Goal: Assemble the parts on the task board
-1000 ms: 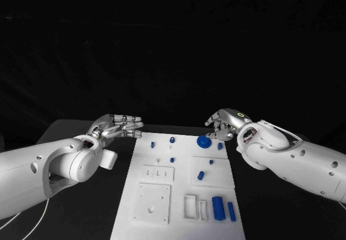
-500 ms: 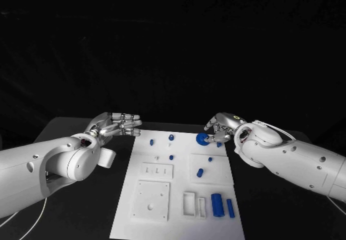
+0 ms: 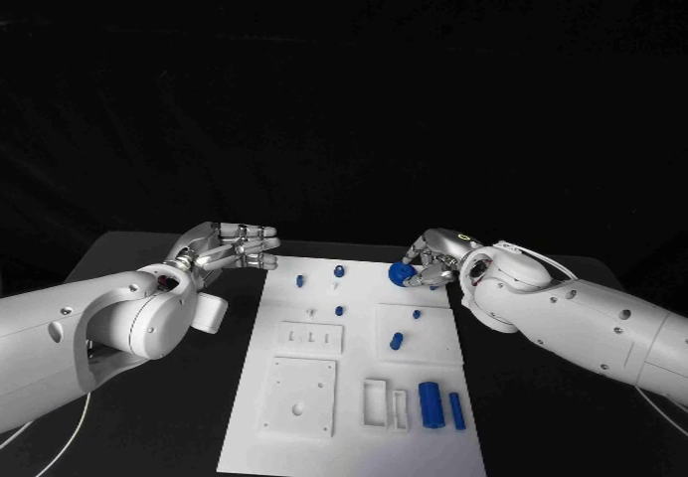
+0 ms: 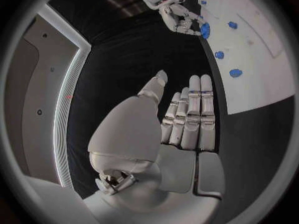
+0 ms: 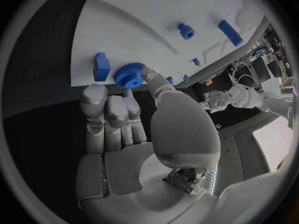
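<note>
The white task board (image 3: 359, 373) lies in the middle of the black table. My right hand (image 3: 434, 258) is at the board's far right corner, where its thumb and a fingertip are around a blue gear (image 3: 402, 273) (image 5: 129, 76). A small blue block (image 5: 101, 66) stands close beside the gear. My left hand (image 3: 230, 246) (image 4: 187, 119) hovers off the board's far left corner, with its fingers straight, side by side, and nothing in them. The left wrist view shows the right hand (image 4: 177, 17) on the gear (image 4: 205, 30).
Several small blue pegs (image 3: 338, 270) stand on the board's far half. A blue cylinder (image 3: 429, 401) and a blue bar (image 3: 456, 409) lie at its near right, beside a white frame (image 3: 377, 405). White plates (image 3: 301, 397) sit at the near left.
My right hand has come down and to the left onto the blue gear. The left hand has stayed where it was.
</note>
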Motion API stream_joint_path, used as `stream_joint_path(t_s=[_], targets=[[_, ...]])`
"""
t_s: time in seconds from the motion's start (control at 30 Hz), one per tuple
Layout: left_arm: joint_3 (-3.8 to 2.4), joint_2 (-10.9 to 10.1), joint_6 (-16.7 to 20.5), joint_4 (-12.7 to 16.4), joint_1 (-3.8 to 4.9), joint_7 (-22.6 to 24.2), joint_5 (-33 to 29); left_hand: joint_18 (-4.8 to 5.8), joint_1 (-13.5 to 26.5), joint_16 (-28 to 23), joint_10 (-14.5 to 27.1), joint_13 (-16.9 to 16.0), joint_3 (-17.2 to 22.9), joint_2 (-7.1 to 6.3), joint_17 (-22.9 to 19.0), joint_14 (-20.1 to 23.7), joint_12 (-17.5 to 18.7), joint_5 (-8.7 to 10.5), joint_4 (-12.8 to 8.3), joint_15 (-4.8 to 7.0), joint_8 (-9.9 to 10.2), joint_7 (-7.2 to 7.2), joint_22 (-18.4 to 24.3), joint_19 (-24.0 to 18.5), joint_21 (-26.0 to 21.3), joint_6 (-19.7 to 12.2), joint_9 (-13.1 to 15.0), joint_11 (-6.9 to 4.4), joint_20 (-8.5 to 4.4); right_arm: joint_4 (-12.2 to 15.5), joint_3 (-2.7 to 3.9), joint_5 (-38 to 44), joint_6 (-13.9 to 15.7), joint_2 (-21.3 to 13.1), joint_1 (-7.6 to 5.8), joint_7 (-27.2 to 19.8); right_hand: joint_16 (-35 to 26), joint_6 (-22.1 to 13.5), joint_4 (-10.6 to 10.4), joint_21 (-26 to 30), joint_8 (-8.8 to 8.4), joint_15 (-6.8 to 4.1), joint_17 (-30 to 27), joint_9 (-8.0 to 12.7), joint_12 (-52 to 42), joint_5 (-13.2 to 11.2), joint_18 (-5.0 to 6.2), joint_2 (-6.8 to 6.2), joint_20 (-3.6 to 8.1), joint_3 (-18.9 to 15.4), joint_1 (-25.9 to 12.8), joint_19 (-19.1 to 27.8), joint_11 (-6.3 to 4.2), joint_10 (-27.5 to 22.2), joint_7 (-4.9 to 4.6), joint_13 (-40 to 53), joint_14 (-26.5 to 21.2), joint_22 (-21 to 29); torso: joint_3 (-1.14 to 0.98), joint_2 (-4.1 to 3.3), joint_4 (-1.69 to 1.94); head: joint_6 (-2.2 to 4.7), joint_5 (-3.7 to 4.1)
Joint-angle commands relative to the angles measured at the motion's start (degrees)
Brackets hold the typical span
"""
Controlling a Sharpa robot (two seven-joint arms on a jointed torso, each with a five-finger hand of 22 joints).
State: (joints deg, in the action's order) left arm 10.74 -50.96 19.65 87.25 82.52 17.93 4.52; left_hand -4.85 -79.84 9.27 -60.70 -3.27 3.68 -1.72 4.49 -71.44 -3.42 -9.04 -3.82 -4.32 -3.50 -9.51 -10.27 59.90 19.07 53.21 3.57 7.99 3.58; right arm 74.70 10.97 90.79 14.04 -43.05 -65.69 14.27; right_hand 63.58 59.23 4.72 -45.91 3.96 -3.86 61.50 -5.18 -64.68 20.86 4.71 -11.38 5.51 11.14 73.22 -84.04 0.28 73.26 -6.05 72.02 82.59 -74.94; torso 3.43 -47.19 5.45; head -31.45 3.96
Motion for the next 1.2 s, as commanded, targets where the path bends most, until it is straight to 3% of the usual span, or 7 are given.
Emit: stream_joint_path(t_s=[0.03, 0.4, 0.67, 1.2], targets=[[-0.06, 0.0, -0.9, 0.1, 0.12, 0.6, 0.2, 0.2, 0.2, 0.2, 0.4, -0.1, 0.0, 0.45, 0.0, -0.2, 0.0, 0.34, -0.2, -0.38, 0.0, 0.07, 0.1, -0.1, 0.3, -0.4, -0.1, -0.04, 0.15, -0.2, 0.01, 0.0, -0.5, 0.2, 0.11, -0.6, 0.3, -0.3, -0.2, -0.3, -0.32, 0.0, 0.1, -0.1, -0.2, 0.1, 0.6, 0.4, -0.44, -0.2, 0.0, -2.8, -0.08, 0.5, -0.07, 0.1, 0.5, -5.3, -0.06, -0.05, -0.11, 0.03, -0.16], [-0.06, 0.0, -1.0, 0.0, 0.12, 0.5, 0.2, 0.2, 0.2, 0.2, 0.4, -0.1, 0.0, 0.45, 0.0, -0.2, 0.0, 0.34, -0.2, -0.38, 0.0, 0.07, 0.1, -0.1, 0.3, -0.4, -0.1, -0.04, 0.15, -0.4, 0.01, -0.4, -0.3, 0.5, 0.14, -0.7, 0.6, 0.0, -1.1, -0.9, -0.31, 0.02, 0.8, -0.1, -1.4, 0.3, 0.52, 0.54, -0.47, -0.4, -0.3, -2.9, -0.08, 1.0, -0.03, 0.9, 0.6, -5.6, 0.0, -0.01, -0.05, -0.02, -0.11], [-0.06, 0.1, -1.1, 0.0, 0.12, 0.4, 0.2, 0.2, 0.2, 0.2, 0.4, -0.1, 0.0, 0.45, 0.0, -0.2, 0.0, 0.34, -0.2, -0.38, 0.0, 0.07, 0.1, -0.1, 0.3, -0.4, -0.1, -0.04, 0.15, -0.8, 0.02, -0.8, 0.0, 0.6, 0.14, -0.3, 1.0, 0.7, -2.2, -1.7, -0.27, -0.03, 1.3, -0.2, -2.3, 2.2, 0.44, 0.67, -0.43, -0.2, -1.0, -3.0, -0.18, 1.6, 0.15, 1.7, 0.7, -5.8, -0.03, -0.04, -0.06, 0.08, 0.05], [-0.06, 0.1, -1.3, -0.1, 0.12, 0.3, 0.3, 0.19, 0.1, 0.2, 0.4, -0.1, 0.0, 0.5, 0.0, -0.1, 0.0, 0.34, -0.3, -0.38, 0.0, 0.07, 0.2, -0.1, 0.4, -0.4, -0.1, -0.03, 0.16, -1.5, 0.02, -0.2, 0.2, 1.2, 0.13, 0.6, 1.1, 0.7, -2.4, -2.2, -0.34, -0.06, 1.7, -0.1, -2.4, 1.6, 0.32, 0.4, -0.37, -0.1, -0.7, -2.9, -0.19, 1.7, 0.14, 1.9, 0.7, -5.8, -0.07, -0.05, -0.07, -0.02, -0.14]])
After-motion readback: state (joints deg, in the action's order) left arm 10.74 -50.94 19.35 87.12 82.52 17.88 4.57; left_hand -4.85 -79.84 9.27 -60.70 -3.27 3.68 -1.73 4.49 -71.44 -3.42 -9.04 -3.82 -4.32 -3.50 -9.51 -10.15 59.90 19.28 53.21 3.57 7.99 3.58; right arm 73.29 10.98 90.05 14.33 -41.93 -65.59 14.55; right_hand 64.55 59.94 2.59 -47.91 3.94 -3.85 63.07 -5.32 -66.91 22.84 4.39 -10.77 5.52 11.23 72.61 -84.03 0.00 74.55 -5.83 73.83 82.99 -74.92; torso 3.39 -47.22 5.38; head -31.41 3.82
